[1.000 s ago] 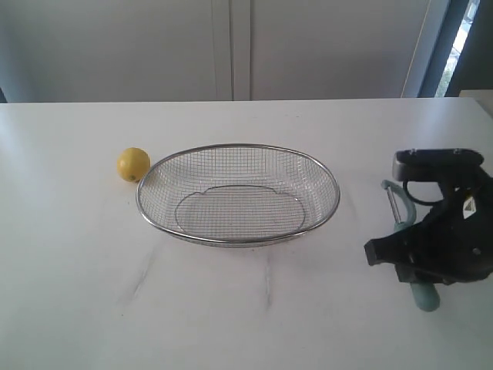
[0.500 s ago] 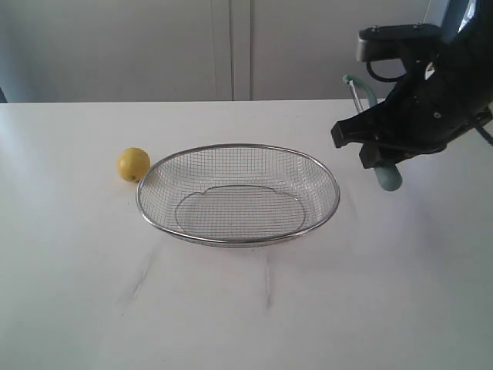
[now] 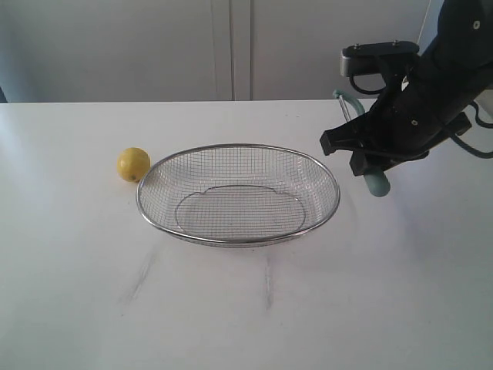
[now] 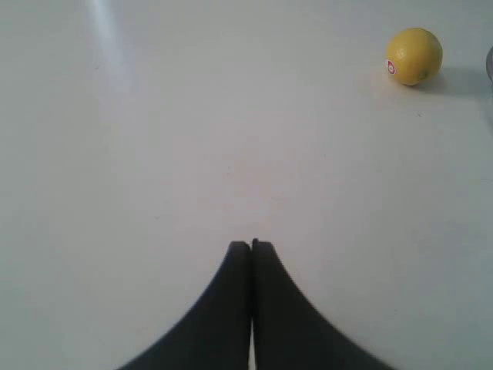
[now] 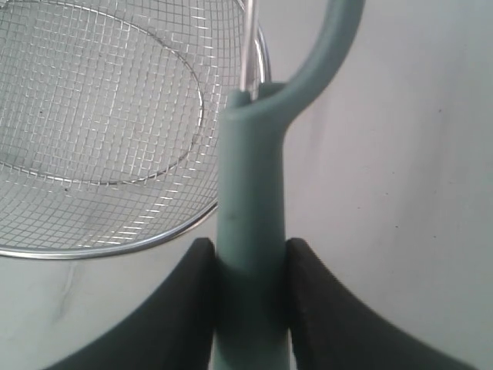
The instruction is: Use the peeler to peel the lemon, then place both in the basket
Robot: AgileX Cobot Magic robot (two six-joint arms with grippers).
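Silver wire mesh forms the large shallow oval basket, which sits near the middle of the white table. Its thick shiny rim and flat base ring are in plain sight. Positions below use the basket as the dial centre in the exterior view, with 12 o'clock pointing at the far wall.

1. Lemon. The small round yellow lemon rests on the table at 10 o'clock, outside the basket and just beside its rim. Whether it touches the rim cannot be told. The visible skin is smooth and yellow. The left wrist view shows a small round red-and-white sticker on it.

2. Peeler. The slim peeler with the pale teal-green handle is between 2 and 3 o'clock, outside the rim and held off the table. It is tilted, with the curved head up and the butt end down.

3. Right gripper. The black right gripper is clamped on the peeler handle, with one pad pressed against each side. The butt end projects below the pads. The head and metal blade project beyond them, and in the right wrist view they cross the basket rim.

4. Left gripper. The black left gripper has its jaws pressed together with nothing between them. It is positioned over bare table, well apart from the lemon.
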